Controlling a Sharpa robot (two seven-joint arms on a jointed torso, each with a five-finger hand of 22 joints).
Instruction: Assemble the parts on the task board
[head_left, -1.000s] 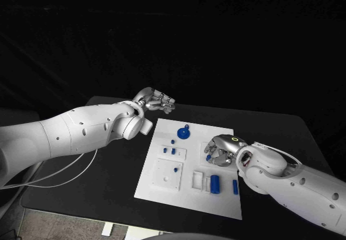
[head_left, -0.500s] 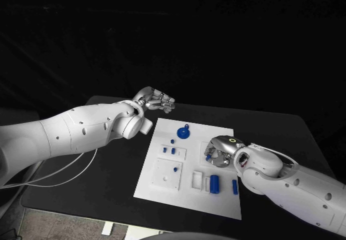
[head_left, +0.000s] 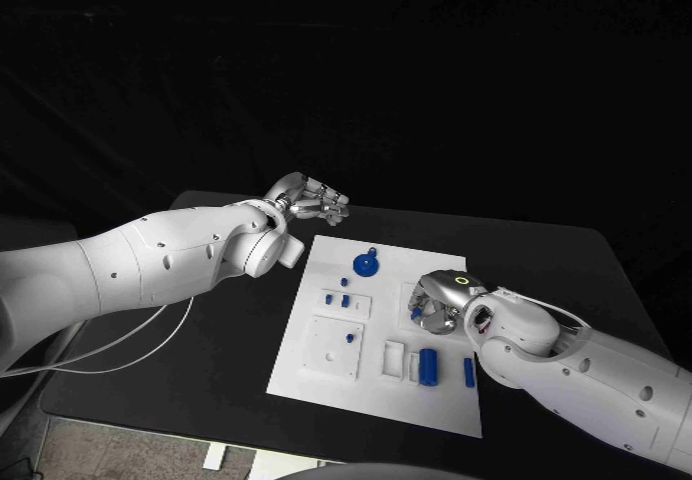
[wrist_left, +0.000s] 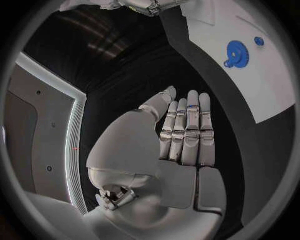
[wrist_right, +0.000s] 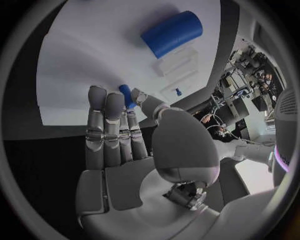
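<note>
Blue peg (wrist_right: 127, 95): lies on white board (head_left: 332, 375), at fingertips of right robot hand (head_left: 437, 303), fingers apart, gripping nothing. Left robot hand (head_left: 307, 202) partly open, well away.

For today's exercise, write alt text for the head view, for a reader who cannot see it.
The right hand hovers over the white task board, beside a small blue part. The left hand hangs partly open beyond the board's far edge, above the black table.
</note>
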